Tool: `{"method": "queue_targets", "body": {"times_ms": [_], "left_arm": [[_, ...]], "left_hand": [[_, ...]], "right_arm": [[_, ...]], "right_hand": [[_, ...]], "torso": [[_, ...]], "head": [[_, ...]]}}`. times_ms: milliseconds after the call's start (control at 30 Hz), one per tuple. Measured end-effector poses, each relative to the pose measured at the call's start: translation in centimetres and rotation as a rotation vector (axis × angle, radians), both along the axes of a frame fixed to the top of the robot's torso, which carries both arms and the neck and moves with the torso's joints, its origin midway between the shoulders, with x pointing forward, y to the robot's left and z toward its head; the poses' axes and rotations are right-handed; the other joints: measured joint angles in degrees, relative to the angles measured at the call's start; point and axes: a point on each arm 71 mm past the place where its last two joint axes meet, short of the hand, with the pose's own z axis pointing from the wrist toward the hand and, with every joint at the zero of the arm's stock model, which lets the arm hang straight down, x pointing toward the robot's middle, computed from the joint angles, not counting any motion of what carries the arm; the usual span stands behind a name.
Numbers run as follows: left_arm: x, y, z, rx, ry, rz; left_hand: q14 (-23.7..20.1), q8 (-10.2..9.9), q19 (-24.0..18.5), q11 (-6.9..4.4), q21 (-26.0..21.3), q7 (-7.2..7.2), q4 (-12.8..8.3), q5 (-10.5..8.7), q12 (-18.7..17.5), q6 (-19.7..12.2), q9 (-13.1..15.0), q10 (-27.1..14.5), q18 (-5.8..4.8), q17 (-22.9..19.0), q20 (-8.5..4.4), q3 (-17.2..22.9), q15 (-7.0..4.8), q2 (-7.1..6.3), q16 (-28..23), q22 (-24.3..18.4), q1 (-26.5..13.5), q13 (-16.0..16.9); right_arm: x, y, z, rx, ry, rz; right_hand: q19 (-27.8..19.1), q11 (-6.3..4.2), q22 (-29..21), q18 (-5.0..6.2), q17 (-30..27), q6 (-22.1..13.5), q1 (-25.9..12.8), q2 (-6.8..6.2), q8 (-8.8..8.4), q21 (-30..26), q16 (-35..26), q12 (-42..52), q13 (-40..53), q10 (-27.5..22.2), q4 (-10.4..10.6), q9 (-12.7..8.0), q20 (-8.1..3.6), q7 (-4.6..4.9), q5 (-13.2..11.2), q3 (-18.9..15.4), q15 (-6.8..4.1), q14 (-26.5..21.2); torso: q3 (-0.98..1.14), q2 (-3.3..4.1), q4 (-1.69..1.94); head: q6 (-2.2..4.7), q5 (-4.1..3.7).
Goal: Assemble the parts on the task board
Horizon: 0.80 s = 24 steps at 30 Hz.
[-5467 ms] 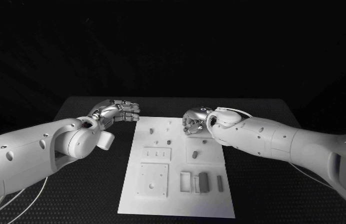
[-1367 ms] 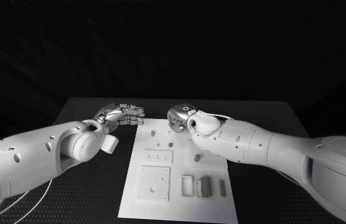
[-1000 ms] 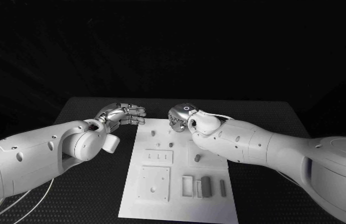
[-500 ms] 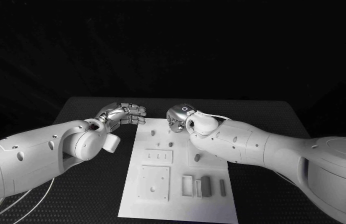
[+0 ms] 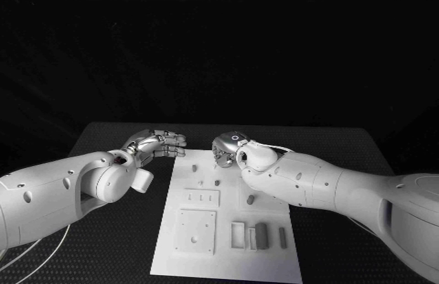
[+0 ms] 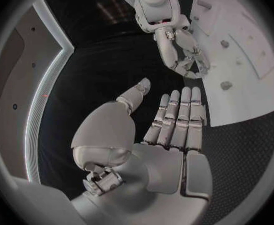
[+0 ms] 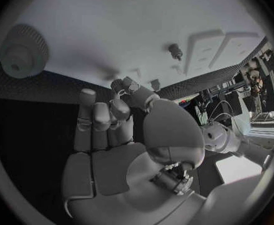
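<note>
I am holding the right hand (image 5: 226, 149) over the far edge of the task board (image 5: 229, 258), fingers curled in toward the thumb. In the right wrist view the fingertips (image 7: 121, 86) are closing on something small and dark, but I cannot tell whether a part is actually pinched there. I am keeping the left hand (image 5: 157, 144) just off the board's far-left corner; in the left wrist view its fingers (image 6: 180, 112) are lying straight and side by side with the thumb apart, holding nothing.

The parts are sitting on the board: small pegs (image 5: 195, 168) along the far rows, another peg (image 5: 250, 200) near the middle, and upright blocks (image 5: 260, 234) at the near-right end.

Risk, as I am judging it: if a part is in the right fingertips, the grip is shallow, so any tilt on the way down could be jamming it at the hole mouth or dropping it onto the black table (image 5: 110, 132). The right forearm is crossing above the board's right side, so a low sweep could be knocking the blocks over. A knurled round piece (image 7: 23, 51) is lying on the board, close to the right hand's working zone. The two hands are near each other; I am watching that gap.
</note>
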Motion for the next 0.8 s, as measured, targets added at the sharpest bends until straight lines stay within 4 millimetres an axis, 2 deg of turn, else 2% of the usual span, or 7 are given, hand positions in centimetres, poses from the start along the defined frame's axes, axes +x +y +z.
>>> {"method": "queue_targets", "body": {"times_ms": [167,333,600,800], "left_arm": [[0.0,0.1,0.0,0.001,0.000,0.002],[0.1,0.2,0.0,0.002,0.000,0.003],[0.0,0.2,0.0,0.003,0.004,0.003],[0.0,0.4,-0.1,0.004,0.005,0.006]], "left_hand": [[0.00,0.00,0.00,0.00,0.00,0.00,0.00,0.00,0.00,0.00,-0.04,0.00,0.00,0.00,0.00,0.00,0.00,0.00,0.00,0.05,0.00,0.00],[0.00,0.00,0.00,0.00,0.00,0.00,0.00,0.00,0.00,0.00,-0.05,0.00,0.00,0.00,0.00,0.00,0.00,0.00,0.00,0.05,0.00,0.00],[0.00,-0.19,0.00,0.00,0.00,0.00,0.15,0.00,-0.27,0.00,-0.10,0.00,0.00,-0.01,0.00,-0.15,0.00,0.00,0.00,0.04,0.00,-0.06],[0.00,-0.21,0.00,0.00,0.00,0.00,0.15,0.00,-0.27,0.00,-0.10,0.00,0.00,0.04,0.00,-0.15,0.00,0.00,0.00,0.04,0.00,-0.06]], "right_arm": [[0.0,-0.2,-0.2,0.005,0.010,-0.009],[-0.1,-0.3,-0.4,0.016,0.021,-0.014],[-0.1,-0.5,-0.4,0.036,0.021,-0.018],[-0.4,-1.1,-0.2,0.055,0.014,-0.019]], "right_hand": [[-0.01,0.68,0.00,-0.43,-0.23,-1.31,-0.22,-0.67,-1.19,0.00,0.00,-0.40,-0.22,-0.42,0.19,-0.52,0.00,1.06,0.00,0.40,0.71,-0.35],[0.10,1.27,0.00,-0.75,-0.39,-2.85,-0.39,-1.10,-2.08,0.00,0.00,-0.41,-0.39,-0.59,0.23,-0.95,0.11,1.58,0.00,0.55,1.22,-0.43],[0.18,1.68,0.04,-0.06,-0.57,-3.66,-0.59,-1.50,-2.47,0.00,0.00,-0.64,-0.59,-0.59,0.45,-1.18,0.21,1.97,0.00,0.77,1.62,-0.44],[0.18,1.67,0.04,-0.03,-0.63,-3.87,-0.59,-1.95,-2.47,0.00,0.00,-0.64,-0.66,-0.59,0.61,-1.26,0.21,1.80,0.00,0.93,1.62,-0.44]], "torso": [[0.03,0.00,0.00],[0.08,0.00,0.00],[0.08,-0.01,-0.07],[0.08,-0.01,-0.09]], "head": [[0.01,-0.05],[0.11,-0.05],[0.36,0.01],[0.58,-0.02]]}}
